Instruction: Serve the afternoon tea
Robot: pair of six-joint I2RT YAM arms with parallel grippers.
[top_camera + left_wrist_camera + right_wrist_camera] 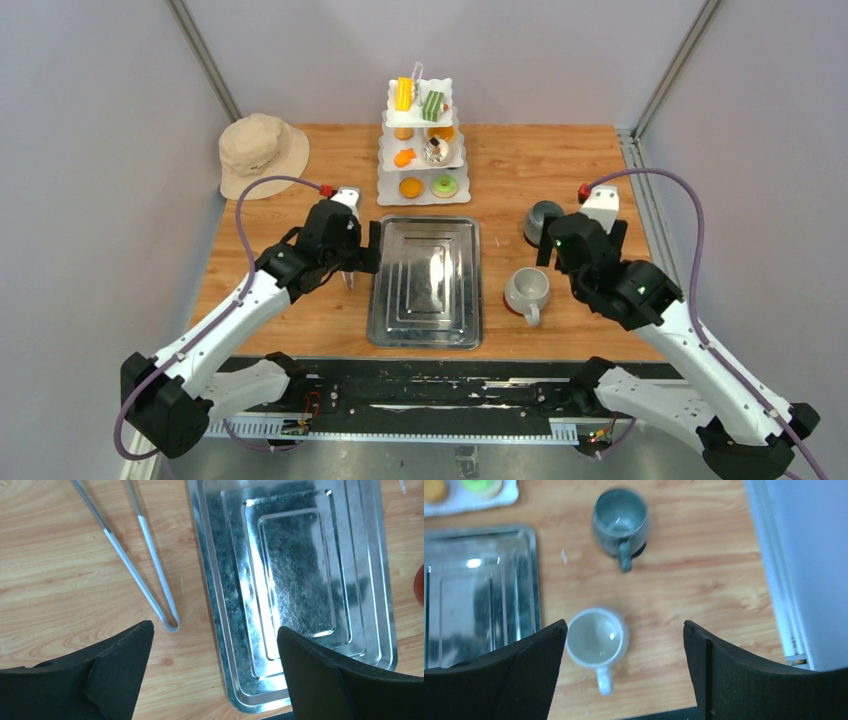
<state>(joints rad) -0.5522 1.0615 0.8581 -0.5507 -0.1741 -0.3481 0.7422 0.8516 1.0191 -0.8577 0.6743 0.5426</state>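
At the far left of the wooden table (560, 160) a beige hat (262, 150) lies well behind and to the left of the left gripper (215, 630), clear of everything. That gripper hangs low over the table with its jaws wide apart and nothing between them. A pair of metal tongs (145, 575) lies flat ahead of its left finger, the closed end nearest the fingertip but not touching it. The steel tray (300, 580) lies under and ahead of its right finger, its near left rim running through the gap. Beyond the tray's far end stands a white tiered stand (385, 195) loaded with toy pastries (433, 104), an orange donut (411, 187) and a green donut (444, 185) on its lowest level; nothing stands between the stand and either gripper except the tray and the grey mug. The right gripper (625, 625) is to the right of the tray, its jaws apart. The white mug (596, 640) stands upright on the table well below the jaws, handle pointing back toward the arm; it looks blurred, but the fingers are not touching it. The grey mug (620, 520) stands upright farther ahead, apart from the white one.
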